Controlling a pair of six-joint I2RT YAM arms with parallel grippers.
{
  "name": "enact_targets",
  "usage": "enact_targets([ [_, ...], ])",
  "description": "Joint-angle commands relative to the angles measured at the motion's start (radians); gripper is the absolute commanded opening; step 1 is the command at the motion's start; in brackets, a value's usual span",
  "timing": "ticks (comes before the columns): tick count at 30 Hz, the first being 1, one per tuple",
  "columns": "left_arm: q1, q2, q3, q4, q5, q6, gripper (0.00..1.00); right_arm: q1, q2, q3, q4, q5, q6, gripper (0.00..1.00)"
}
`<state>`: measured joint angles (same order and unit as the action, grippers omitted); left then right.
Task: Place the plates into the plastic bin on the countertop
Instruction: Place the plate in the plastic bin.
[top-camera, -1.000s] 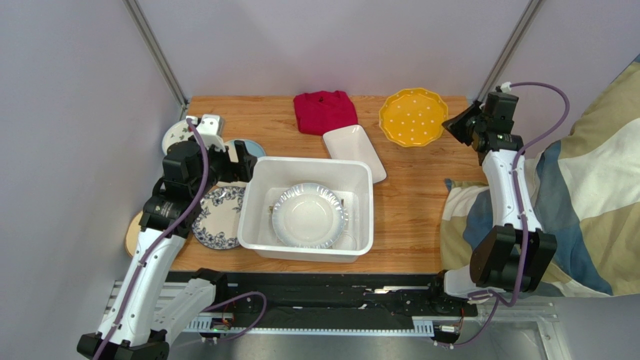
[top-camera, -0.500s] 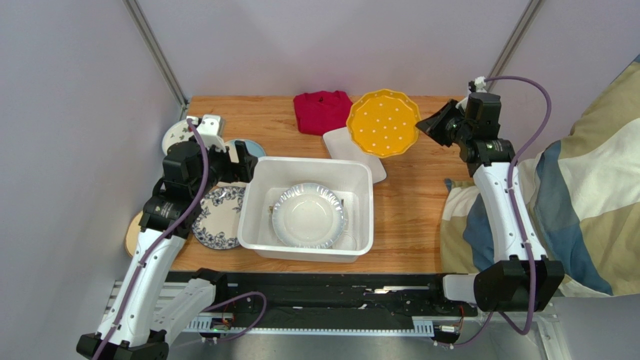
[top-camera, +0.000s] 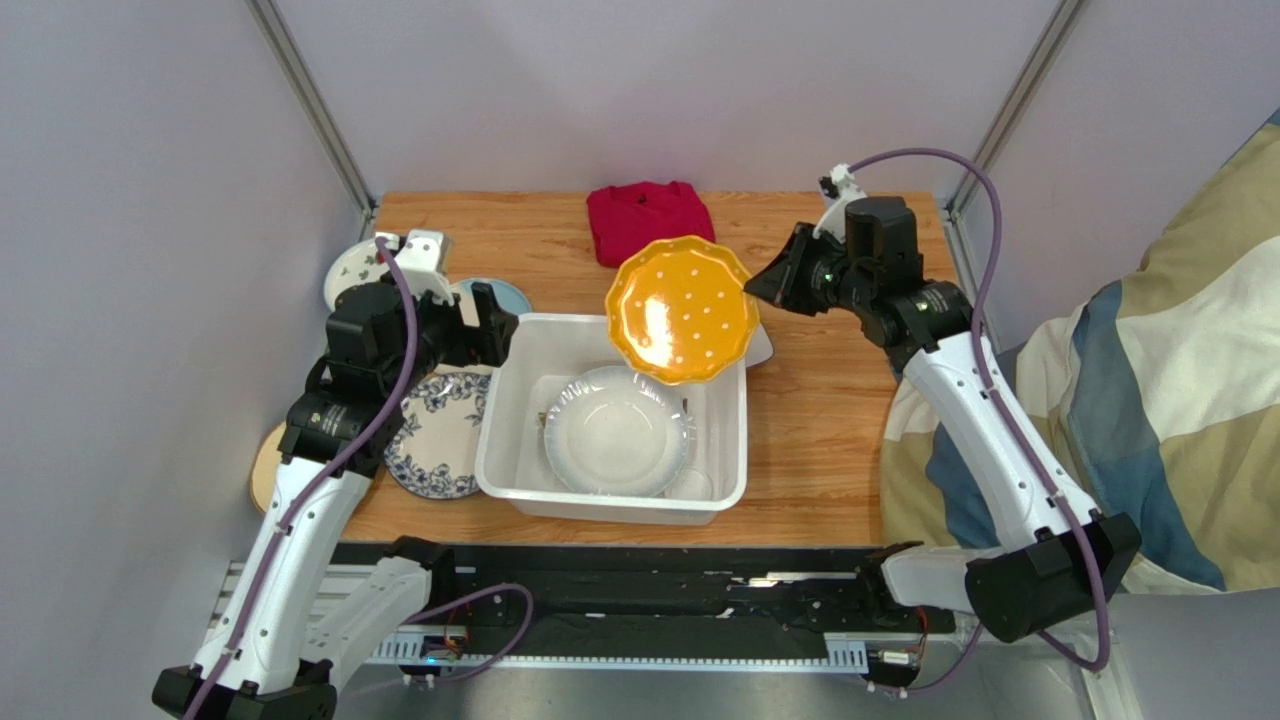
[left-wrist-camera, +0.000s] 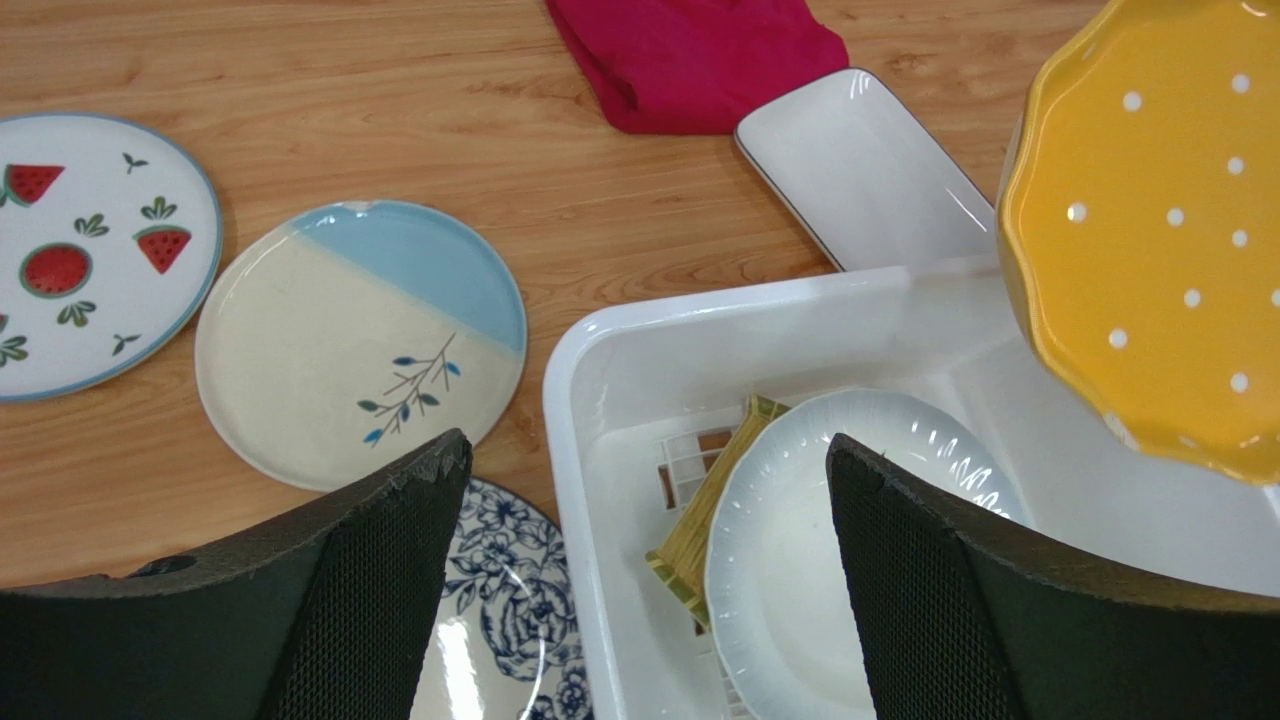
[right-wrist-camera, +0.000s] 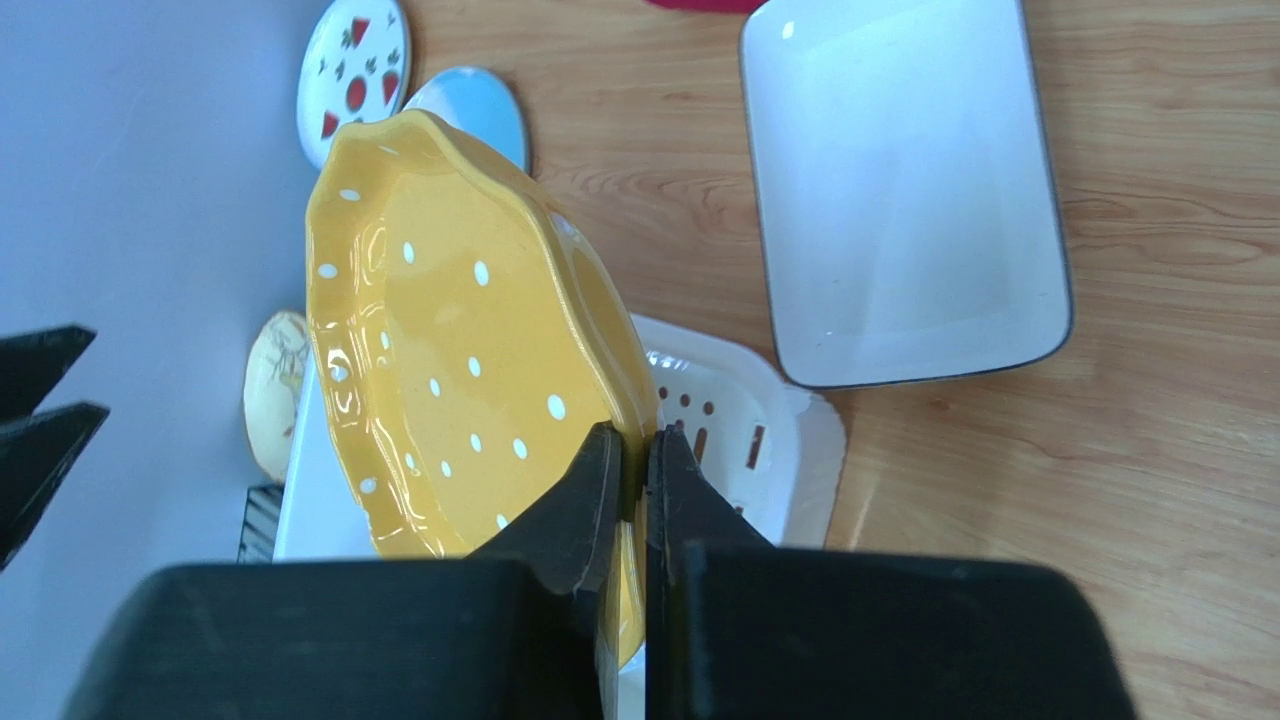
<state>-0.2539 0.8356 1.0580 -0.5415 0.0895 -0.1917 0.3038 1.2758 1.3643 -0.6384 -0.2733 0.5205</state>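
Over the plastic bin (top-camera: 609, 507), my right gripper (top-camera: 759, 288) is clamped on the yellow plate (top-camera: 679, 308), left gripper (top-camera: 473, 318) spread wide, empty. One plate (top-camera: 613, 435) in, several left on the countertop (top-camera: 812, 435).

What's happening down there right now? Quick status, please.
Right gripper shut on yellow plate, tilted over the bin. Left gripper open, empty. White plate already inside.

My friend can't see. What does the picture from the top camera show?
The right claw holds a yellow dotted plate tilted over a white plastic bin that already has a white plate inside. More plates lie on the wooden table left of the bin, near the open left claw.
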Motion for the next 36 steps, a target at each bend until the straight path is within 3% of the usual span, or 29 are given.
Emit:
enact_targets([
  [1, -0.004, -0.007, -0.006, 0.025, 0.021, 0.011, 0.93, 0.073, -0.02, 0.081, 0.109, -0.079, 0.006, 0.0],
  [10, -0.004, 0.002, -0.007, 0.023, 0.03, 0.008, 0.93, 0.248, 0.017, 0.007, 0.181, -0.086, 0.024, 0.0],
  [36, -0.004, 0.011, -0.006, 0.025, 0.032, 0.009, 0.93, 0.466, 0.296, -0.024, 0.29, -0.086, 0.03, 0.0],
])
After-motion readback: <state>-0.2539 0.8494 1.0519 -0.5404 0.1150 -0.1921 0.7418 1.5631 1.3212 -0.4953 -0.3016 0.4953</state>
